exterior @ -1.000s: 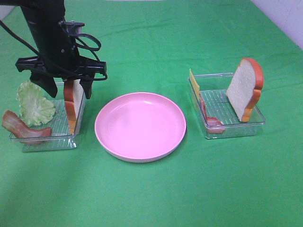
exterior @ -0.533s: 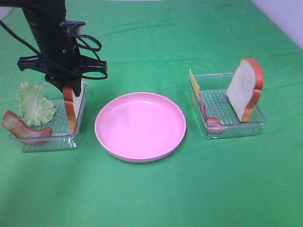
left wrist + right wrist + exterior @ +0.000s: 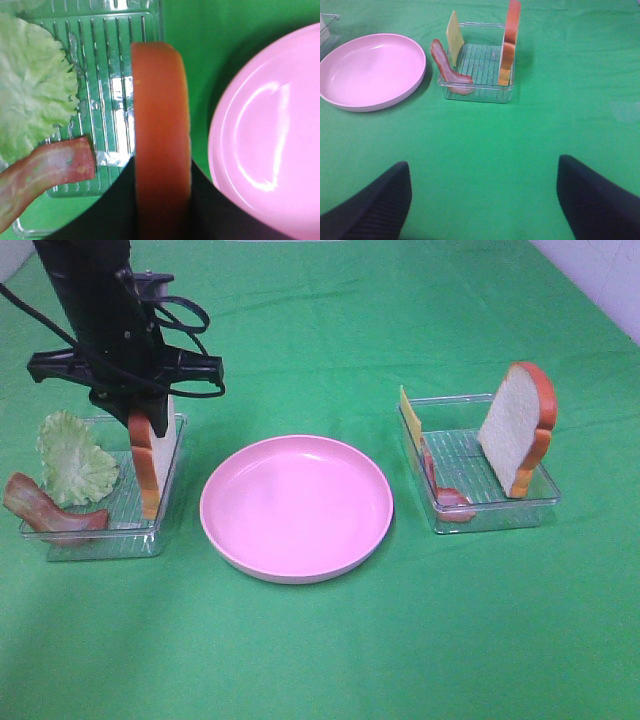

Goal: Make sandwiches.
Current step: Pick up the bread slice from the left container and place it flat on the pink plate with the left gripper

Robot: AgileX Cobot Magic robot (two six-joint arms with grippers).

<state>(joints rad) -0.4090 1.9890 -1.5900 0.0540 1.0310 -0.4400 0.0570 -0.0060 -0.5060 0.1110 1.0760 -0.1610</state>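
My left gripper [image 3: 143, 412] is shut on an upright white bread slice with orange-brown crust [image 3: 148, 458], at the right side of the left clear tray [image 3: 100, 538]. In the left wrist view the crust [image 3: 161, 125] sits between my dark fingers [image 3: 112, 210]. A pale green lettuce leaf [image 3: 75, 458] and a bacon strip [image 3: 45, 508] lie in the same tray. The right tray [image 3: 492, 512] holds a second upright bread slice [image 3: 518, 425], a yellow cheese slice [image 3: 409, 420] and bacon [image 3: 440, 488]. My right gripper [image 3: 485, 200] is open and empty, well short of that tray.
A round pink plate [image 3: 296, 505] sits between the two trays on the green cloth. The right arm does not show in the exterior high view. A white wall edge [image 3: 600, 280] runs along the far right corner.
My left gripper's fingers, open around the bread slice a second ago, have shut on it. The gripper and slice have shifted slightly up.
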